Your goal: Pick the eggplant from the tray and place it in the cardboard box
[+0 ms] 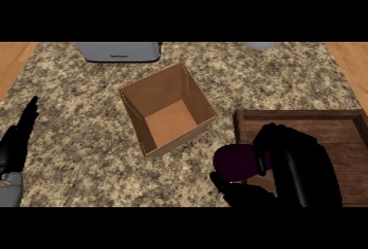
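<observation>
Currently, operator, your stock runs left to right as follows:

- Left hand point(16, 141): at the far left edge, fingers straight and pointing up, holding nothing. It is resting, well apart from your working hand.
- Grey appliance point(119, 51): at the counter's far edge, up and to the left of your right hand, beyond the box. Not part of the job.
- Cardboard box point(137, 104): open-topped, set at an angle on the speckled counter point(79, 97), up and to the left of your right hand. Its near corner lies well to the left of the eggplant.
- Eggplant point(237, 161): dark purple, at the left side of your right hand, over the tray's left rim and partly over the counter. It looks lifted from the tray and not yet in the box.
- Right hand point(295, 155): fingers curled round the eggplant's right side, thumb showing below it.
- Tray point(302, 116): dark wood, lying under and behind your right hand at the right of the counter.
- Risks, as you should judge them: only one side of the eggplant is covered, so it may roll out during the carry. A low carry could catch the box's near wall and shove or tip it. An early release would land the eggplant on the counter short of the opening.
</observation>
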### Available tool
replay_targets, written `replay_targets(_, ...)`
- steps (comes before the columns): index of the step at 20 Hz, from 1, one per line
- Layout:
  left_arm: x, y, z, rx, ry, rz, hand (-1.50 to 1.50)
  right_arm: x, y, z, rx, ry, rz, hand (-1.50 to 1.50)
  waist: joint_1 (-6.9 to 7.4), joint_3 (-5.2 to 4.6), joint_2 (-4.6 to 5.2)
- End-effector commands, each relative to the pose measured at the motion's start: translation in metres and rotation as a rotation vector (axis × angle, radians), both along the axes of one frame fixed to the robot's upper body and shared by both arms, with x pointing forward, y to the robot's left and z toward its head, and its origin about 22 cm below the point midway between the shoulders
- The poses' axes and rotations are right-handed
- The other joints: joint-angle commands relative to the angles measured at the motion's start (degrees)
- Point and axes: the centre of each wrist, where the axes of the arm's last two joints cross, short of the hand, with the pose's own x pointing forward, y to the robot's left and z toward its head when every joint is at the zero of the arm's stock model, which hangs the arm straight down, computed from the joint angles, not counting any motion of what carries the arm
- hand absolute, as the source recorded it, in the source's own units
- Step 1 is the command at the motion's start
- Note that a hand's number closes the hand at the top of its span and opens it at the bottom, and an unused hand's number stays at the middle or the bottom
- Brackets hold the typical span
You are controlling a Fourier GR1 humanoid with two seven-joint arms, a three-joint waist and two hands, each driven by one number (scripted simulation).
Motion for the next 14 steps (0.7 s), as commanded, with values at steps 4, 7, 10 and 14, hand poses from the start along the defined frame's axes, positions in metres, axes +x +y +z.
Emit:
replay_targets(4,0.0,-0.015,-0.002,-0.015,-0.007,-0.004,0.0,0.024,0.054,0.019,0.183,0.006,0.059,1.5,0.88,0.08,0.16)
replay_targets(7,-0.005,0.002,-0.002,0.009,0.001,-0.02,0.0,0.06,0.071,0.023,0.228,-0.005,0.031,1.5,1.27,0.07,0.31)
replay_targets(10,0.002,-0.019,-0.003,-0.008,0.005,-0.038,0.0,0.094,0.086,0.046,0.292,0.024,0.025,1.5,2.03,0.07,0.49)
replay_targets(14,-0.001,-0.016,0.002,0.006,-0.008,-0.033,0.0,0.113,0.118,0.028,0.331,0.077,-0.011,1.5,2.51,0.07,0.41)
